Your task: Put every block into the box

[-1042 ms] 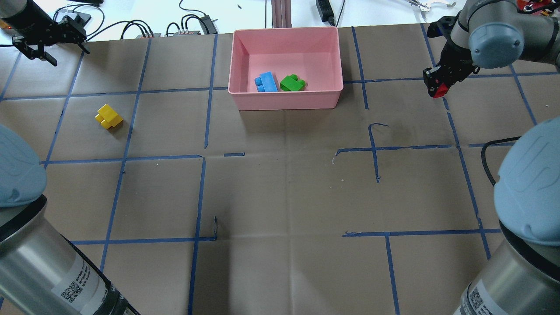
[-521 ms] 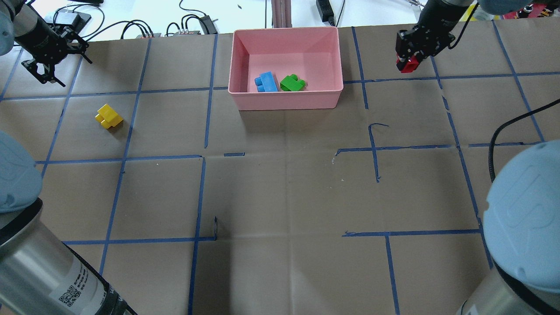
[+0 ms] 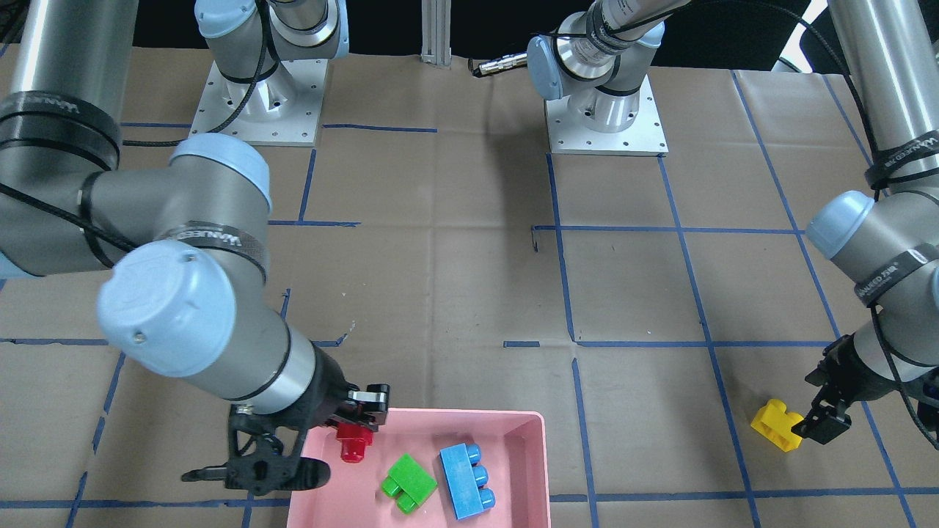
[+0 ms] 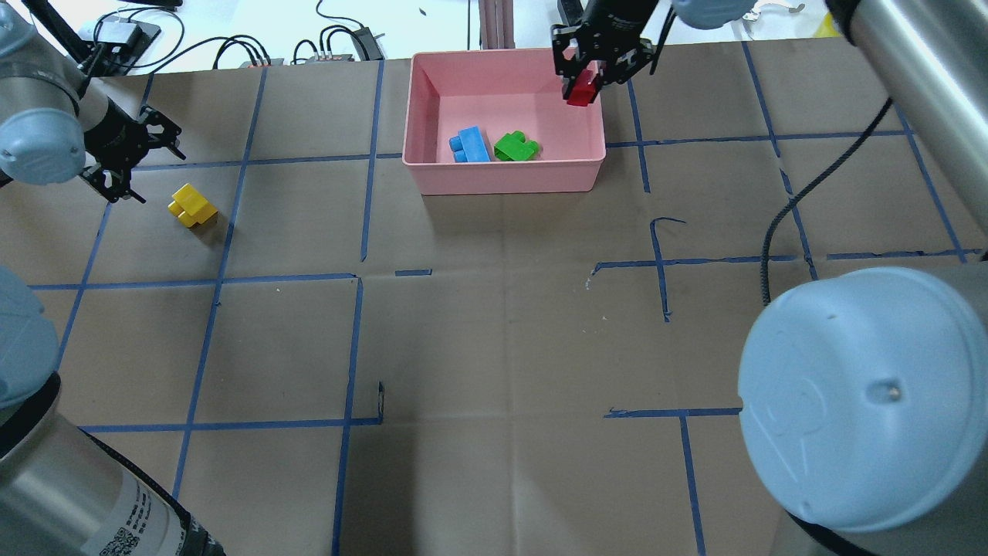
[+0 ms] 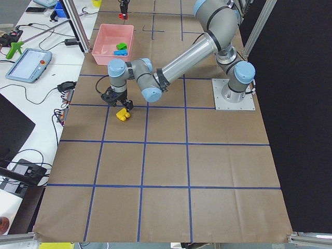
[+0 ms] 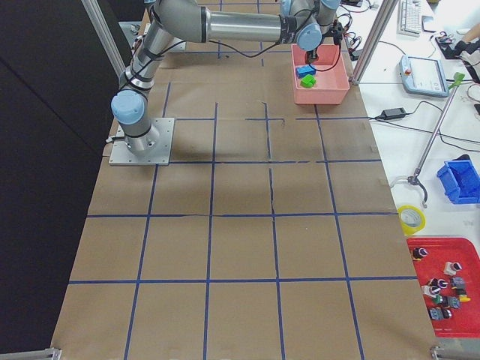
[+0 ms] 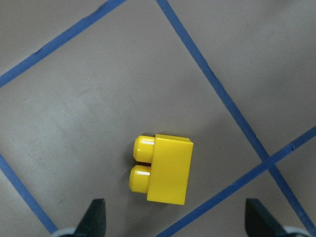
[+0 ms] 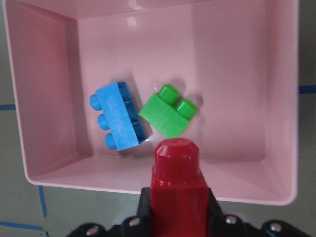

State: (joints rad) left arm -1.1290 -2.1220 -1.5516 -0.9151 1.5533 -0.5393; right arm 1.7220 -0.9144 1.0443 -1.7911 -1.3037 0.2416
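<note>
The pink box (image 4: 509, 177) stands at the far middle of the table; it also shows in the front view (image 3: 469, 416) and right wrist view (image 8: 44, 98). A blue block (image 4: 471, 144) and a green block (image 4: 515, 146) lie inside it. My right gripper (image 4: 580, 83) is shut on the red block (image 4: 580, 91) and holds it in the air over the box's right side (image 3: 353, 444) (image 8: 177, 182). The yellow block (image 4: 193, 206) lies on the table at the left. My left gripper (image 4: 162, 179) is open, just above and beside the yellow block (image 7: 165, 168).
Cables and power units (image 4: 340, 38) lie beyond the table's far edge, with an aluminium post (image 4: 494, 23) behind the box. Blue tape lines cross the brown table cover. The two arm bases (image 3: 605, 110) stand on the robot's side.
My right gripper has carried the red block leftward from right of the box to over its right side. My left gripper has moved nearer and down towards the yellow block.
</note>
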